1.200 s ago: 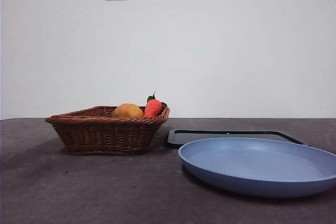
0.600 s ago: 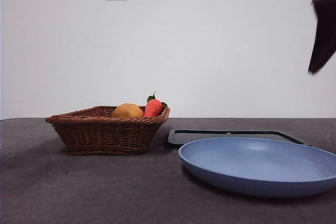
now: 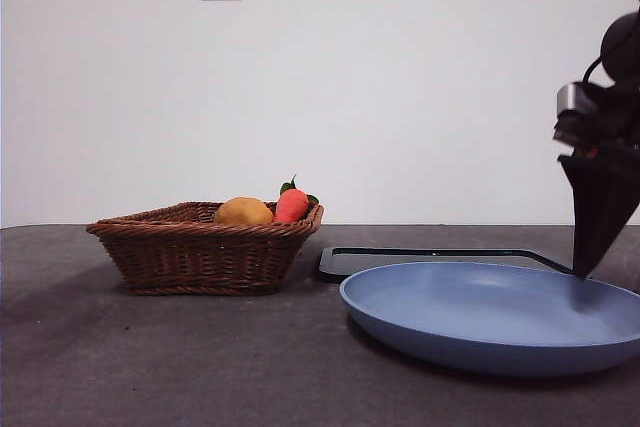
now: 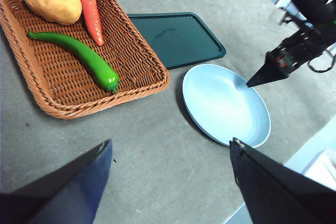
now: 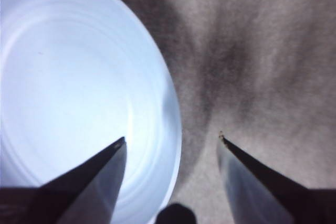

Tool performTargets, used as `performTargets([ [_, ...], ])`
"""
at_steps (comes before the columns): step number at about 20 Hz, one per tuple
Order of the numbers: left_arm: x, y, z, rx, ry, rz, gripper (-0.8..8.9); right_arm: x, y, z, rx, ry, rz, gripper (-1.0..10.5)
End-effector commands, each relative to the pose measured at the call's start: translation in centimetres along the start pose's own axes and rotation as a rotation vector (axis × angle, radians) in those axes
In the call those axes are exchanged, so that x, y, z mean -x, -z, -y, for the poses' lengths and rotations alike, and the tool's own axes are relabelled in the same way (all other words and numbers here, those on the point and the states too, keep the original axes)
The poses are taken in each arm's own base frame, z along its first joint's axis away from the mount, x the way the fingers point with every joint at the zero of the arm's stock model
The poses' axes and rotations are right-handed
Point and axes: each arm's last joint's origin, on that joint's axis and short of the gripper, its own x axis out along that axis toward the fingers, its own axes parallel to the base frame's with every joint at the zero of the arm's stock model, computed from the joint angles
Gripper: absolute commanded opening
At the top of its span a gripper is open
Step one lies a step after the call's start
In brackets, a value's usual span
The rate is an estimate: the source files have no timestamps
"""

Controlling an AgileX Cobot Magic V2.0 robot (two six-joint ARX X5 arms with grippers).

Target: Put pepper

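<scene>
While our right gripper (image 5: 170, 140) hangs with its jaws spread wide and empty, straddling the rim of the blue plate (image 5: 63, 77), one jaw over the plate and the other over bare table (image 5: 262, 51), the main risk we see is plain: a drop from here would set a fingertip on the plate's edge and tip or shove it. The pepper (image 4: 79, 56) lies nowhere near this gripper; it rests in the wicker basket (image 4: 31, 100), well apart across the table, beyond the plate and the dark tray (image 4: 176, 38). Our left gripper (image 4: 170, 153), likewise wide open and holding nothing, hovers high above the table with basket and plate both in its sight. Beside the pepper in the basket sit a potato (image 4: 52, 1) and a carrot (image 4: 86, 3), the carrot close alongside, so a careless grasp could catch it too. From the front view the basket wall hides the pepper, and we judge that wall will hinder any low approach.
</scene>
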Motion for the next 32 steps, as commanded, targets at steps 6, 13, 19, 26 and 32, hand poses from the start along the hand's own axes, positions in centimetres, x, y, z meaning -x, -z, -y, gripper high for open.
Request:
performTargets([
  [6, 0.2, -0.5, 0.2, -0.026, 0.005, 0.017, 3.89, -2.0, -0.7, -0.1, 0.034, -0.007, -0.041, 0.6],
  [13, -0.4, -0.7, -0.2, 0.024, -0.075, -0.002, 3.89, -0.8, -0.6, -0.6, -0.006, -0.013, -0.008, 0.1],
  [19, -3.6, -3.9, -0.2, 0.029, -0.131, -0.035, 3.89, 5.0, 1.0, -2.9, 0.024, -0.007, 0.144, 0.1],
  [26, -12.1, -9.6, 0.1, -0.008, -0.283, -0.179, 3.89, 11.0, 4.1, -5.2, 0.05, -0.01, 0.368, 0.1],
  [32, -20.8, -11.7, -0.8, -0.041, -0.376, -0.305, 3.88, 13.6, 6.4, -6.3, 0.059, -0.017, 0.467, 0.1],
])
